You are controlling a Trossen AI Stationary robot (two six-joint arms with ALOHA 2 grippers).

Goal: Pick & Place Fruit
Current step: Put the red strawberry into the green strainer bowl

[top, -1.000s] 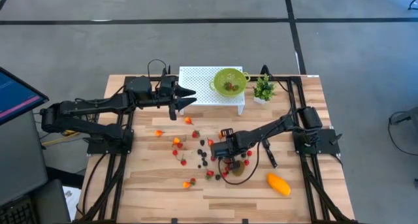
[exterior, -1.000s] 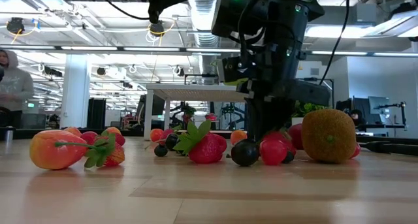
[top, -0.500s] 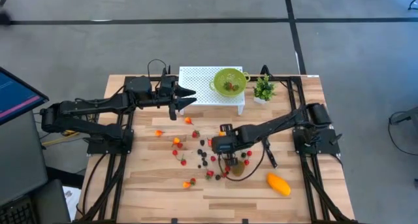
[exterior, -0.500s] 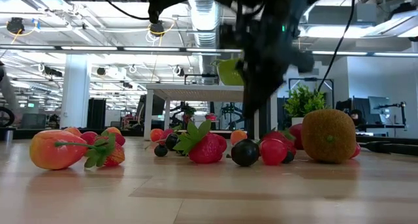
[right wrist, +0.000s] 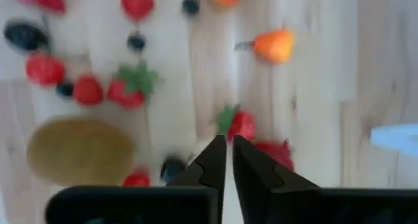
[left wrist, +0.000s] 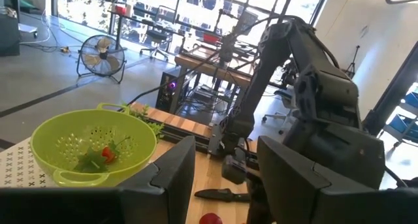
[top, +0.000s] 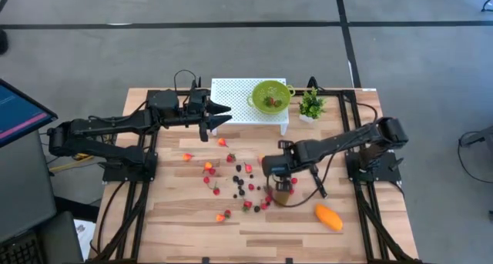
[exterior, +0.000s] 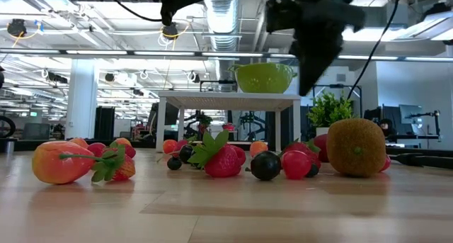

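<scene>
The fruit (top: 235,179) lies scattered on the middle of the wooden table (top: 177,218). Small red, orange and dark berries spread out to the left. The brown kiwi (top: 281,196) sits at the right end of the cluster, and the mango (top: 328,217) lies alone nearer and further right.

The right gripper (right wrist: 229,142) was down among the berries just left of the kiwi a second ago. It has since lifted clear and drawn back toward the far right, and it now hangs above the cluster. Its fingers are all but together, with only a thin slit between them and nothing caught there. The strawberry just past the tips appears to lie on the table below. In the low view every piece sits where it did before, so the grab seems to have come up empty. No new fruit is on its way to the green colander (top: 270,95). The colander stands on the white perforated stand (top: 235,102) at the far edge and holds what looks like one red piece with green leaves.

The left gripper (left wrist: 225,165) has not moved. It hovers by the stand's left end with its fingers parted and nothing between them.

No brand or label can be read. The stand's top shows only a pattern of small crosses, and the screen (top: 19,110) at the far left is too small to read.
</scene>
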